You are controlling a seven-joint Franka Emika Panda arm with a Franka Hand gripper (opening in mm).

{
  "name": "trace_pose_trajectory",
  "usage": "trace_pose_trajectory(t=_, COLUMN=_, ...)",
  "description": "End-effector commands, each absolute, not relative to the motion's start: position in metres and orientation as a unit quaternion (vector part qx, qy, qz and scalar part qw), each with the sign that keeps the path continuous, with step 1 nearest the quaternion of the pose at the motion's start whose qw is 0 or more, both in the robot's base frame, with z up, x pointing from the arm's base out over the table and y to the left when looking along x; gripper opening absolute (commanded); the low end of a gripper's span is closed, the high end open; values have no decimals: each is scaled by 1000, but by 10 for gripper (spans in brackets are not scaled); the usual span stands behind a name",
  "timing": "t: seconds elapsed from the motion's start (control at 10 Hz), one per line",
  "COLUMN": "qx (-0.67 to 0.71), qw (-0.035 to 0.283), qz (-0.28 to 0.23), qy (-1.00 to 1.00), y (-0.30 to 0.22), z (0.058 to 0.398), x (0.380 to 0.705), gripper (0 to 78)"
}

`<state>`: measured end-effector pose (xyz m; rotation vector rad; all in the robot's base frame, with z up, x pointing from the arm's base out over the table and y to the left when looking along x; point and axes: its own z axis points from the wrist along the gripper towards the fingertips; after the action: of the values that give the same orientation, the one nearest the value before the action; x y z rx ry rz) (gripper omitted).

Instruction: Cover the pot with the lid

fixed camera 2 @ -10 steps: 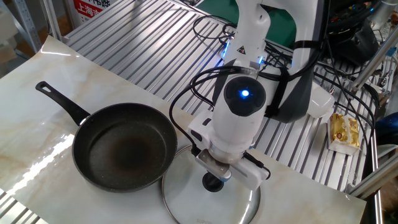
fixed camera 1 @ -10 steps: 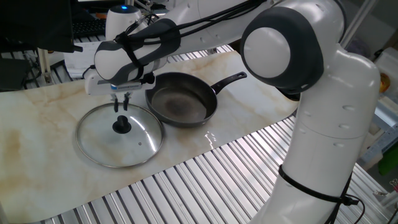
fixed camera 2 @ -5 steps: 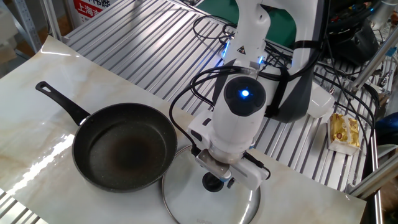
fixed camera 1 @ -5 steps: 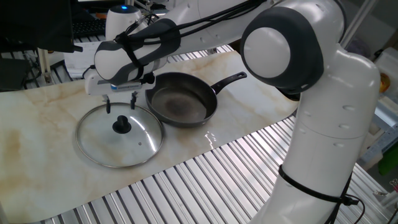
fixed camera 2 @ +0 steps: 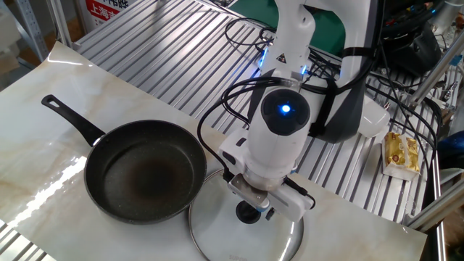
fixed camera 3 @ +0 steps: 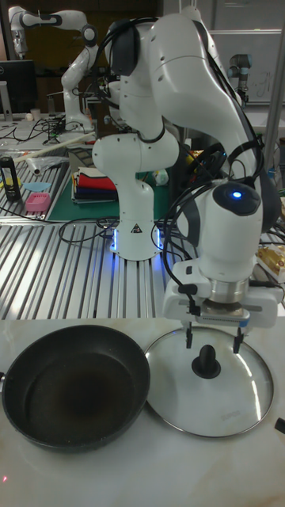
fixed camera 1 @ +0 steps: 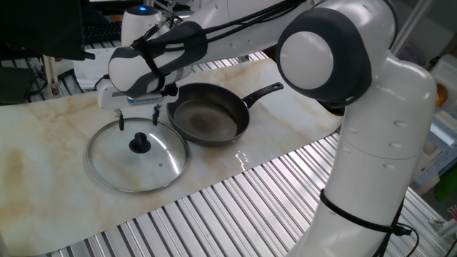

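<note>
The lid lies flat on the marble mat, a clear glass disc with a metal rim and a black knob. Touching its rim on one side sits the pot, a shallow black pan, empty, its long handle pointing away from the lid. My gripper hangs open just above the knob, one finger on each side of it and clear of it. In the tall fixed view the gripper straddles the knob over the lid, beside the pot. From the other side, my wrist hides most of the gripper.
The marble mat lies on a slatted metal table. Cables run behind my base. A yellow packet lies off to the side. A second robot arm and desk clutter stand in the background.
The fingers were together above the knob a second ago and have spread apart. The lid and pot have not moved.
</note>
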<state>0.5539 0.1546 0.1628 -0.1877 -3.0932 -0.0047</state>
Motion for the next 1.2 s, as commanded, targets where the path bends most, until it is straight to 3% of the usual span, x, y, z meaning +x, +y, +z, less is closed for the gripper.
trace_pose_trajectory(t=0.1, qx=-55, qw=-1, qz=2, qy=-998, y=152, z=138, x=557, gripper=774)
trace_pose_trajectory(t=0.8, qx=-43, qw=7, qz=1, qy=-999, y=148, z=120, x=555, gripper=774)
trace_pose_trajectory(t=1.2, qx=-78, qw=41, qz=3, qy=-996, y=153, z=121, x=553, gripper=774)
